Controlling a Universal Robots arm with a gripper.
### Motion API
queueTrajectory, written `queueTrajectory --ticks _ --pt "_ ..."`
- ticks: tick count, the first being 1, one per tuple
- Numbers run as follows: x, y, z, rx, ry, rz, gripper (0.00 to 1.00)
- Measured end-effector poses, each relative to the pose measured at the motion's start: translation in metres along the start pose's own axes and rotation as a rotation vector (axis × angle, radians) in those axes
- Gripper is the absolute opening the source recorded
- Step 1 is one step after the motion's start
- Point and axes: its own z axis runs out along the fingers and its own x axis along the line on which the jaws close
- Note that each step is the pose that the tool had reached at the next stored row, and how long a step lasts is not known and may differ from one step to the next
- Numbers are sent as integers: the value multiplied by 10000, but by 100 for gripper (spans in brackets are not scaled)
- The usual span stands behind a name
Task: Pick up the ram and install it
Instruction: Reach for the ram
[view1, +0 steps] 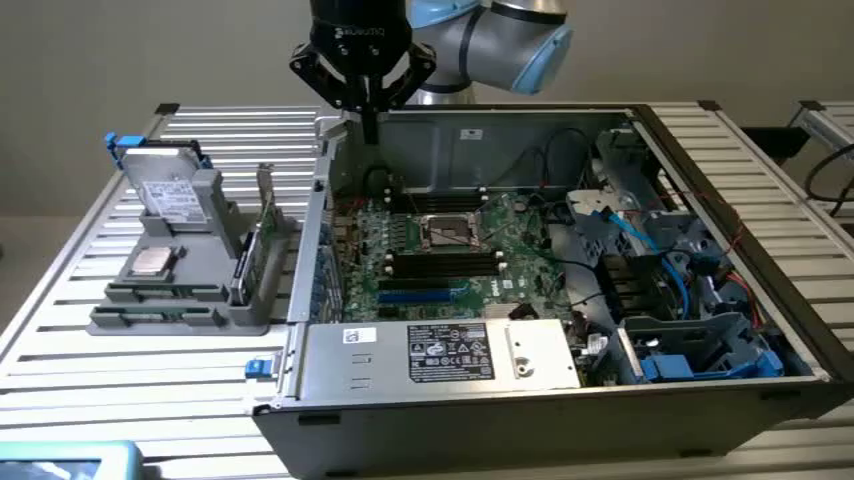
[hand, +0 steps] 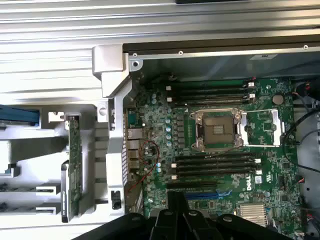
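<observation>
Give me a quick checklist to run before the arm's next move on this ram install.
1. Gripper empty: ok, holds nothing.
2. Jaws open for picking: not ok, shut.
3. Ram in gray holder: ok.
4. Gripper above ram: not ok, it hangs over the motherboard.
5. Memory slots free: ok, look empty.
6. Slot latches open: cannot tell.

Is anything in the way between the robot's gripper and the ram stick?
Yes. The gripper hangs shut over the motherboard in the computer case. The ram lies in the gray holder outside it. Between them stand the case's side wall and the upright green card. Above them looks free.
</observation>
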Motion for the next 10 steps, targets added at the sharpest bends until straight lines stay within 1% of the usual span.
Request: queueTrajectory --ticks 10 --pt "0 0 0 0 0 0 11"
